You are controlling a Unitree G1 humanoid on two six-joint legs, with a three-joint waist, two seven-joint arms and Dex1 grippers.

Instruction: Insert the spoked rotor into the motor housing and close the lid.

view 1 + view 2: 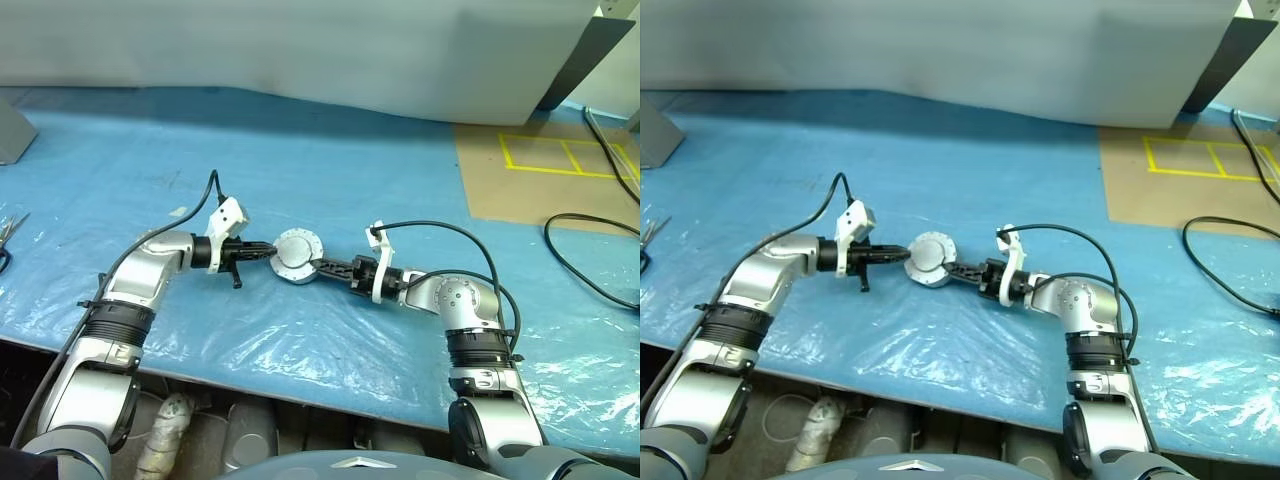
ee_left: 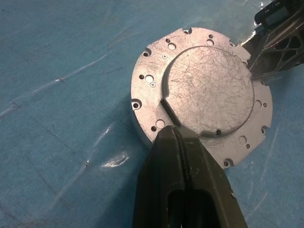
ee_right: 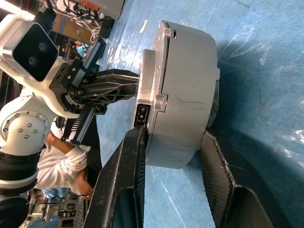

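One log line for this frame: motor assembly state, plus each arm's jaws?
assembly: motor housing closed, plain lid face up, on blue sheet | left gripper: jaws shut, tips on top face | right gripper: jaws straddling housing sides

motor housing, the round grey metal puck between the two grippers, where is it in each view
Left eye view: round grey metal motor housing, centre, on the blue plastic sheet.
Right eye view: centre.
Left wrist view: upper right.
Right wrist view: centre, edge-on.
Shared landmark: left gripper, shut, at its rim.
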